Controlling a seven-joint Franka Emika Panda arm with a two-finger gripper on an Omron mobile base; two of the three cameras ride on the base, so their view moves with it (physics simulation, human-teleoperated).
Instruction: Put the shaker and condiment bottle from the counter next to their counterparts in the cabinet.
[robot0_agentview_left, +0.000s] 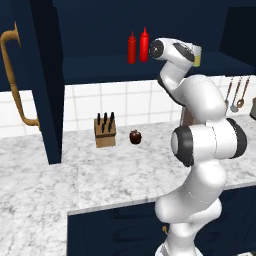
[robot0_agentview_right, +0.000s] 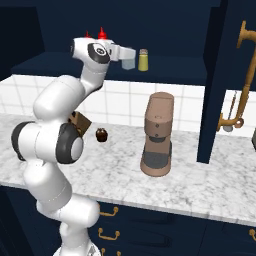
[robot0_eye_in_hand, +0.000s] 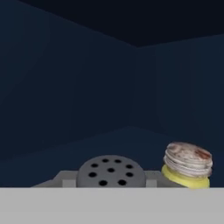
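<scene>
Fingers of the gripper (robot0_agentview_right: 131, 56) are pinched in on the shaker (robot0_agentview_right: 128, 62), a small pale blue-grey pot that it carries up inside the cabinet (robot0_agentview_left: 100, 30), over the deep shelf. In the hand view the shaker's round grey cap (robot0_eye_in_hand: 110, 171) with its dark holes sits right at the bottom between the jaws, so the grip is narrow and full, not slack. I cannot tell whether the shaker's base touches the shelf or hangs just above it.

Just beside it stands the yellowish shaker (robot0_agentview_right: 143, 60) with a silver cap, upright on the shelf; in the hand view it (robot0_eye_in_hand: 188, 165) is close to the held one, a little apart from it. From the left side its yellow body (robot0_agentview_left: 198, 59) peeps out behind the white wrist.

Further along the same shelf two red bottles stand upright, side by side and nearly touching: the taller, brighter condiment bottle (robot0_agentview_left: 144, 45) and the darker, shorter red bottle (robot0_agentview_left: 132, 48). From the right only their red nozzles show above the arm.

Down on the marbled counter (robot0_agentview_left: 45, 175) sit a wooden knife block (robot0_agentview_left: 105, 131), a small dark apple (robot0_agentview_left: 135, 136) near it, and a brown coffee machine (robot0_agentview_right: 157, 134) further along. The cabinet door (robot0_agentview_left: 42, 75) with its curved brass handle (robot0_agentview_left: 15, 82) stands swung open.
</scene>
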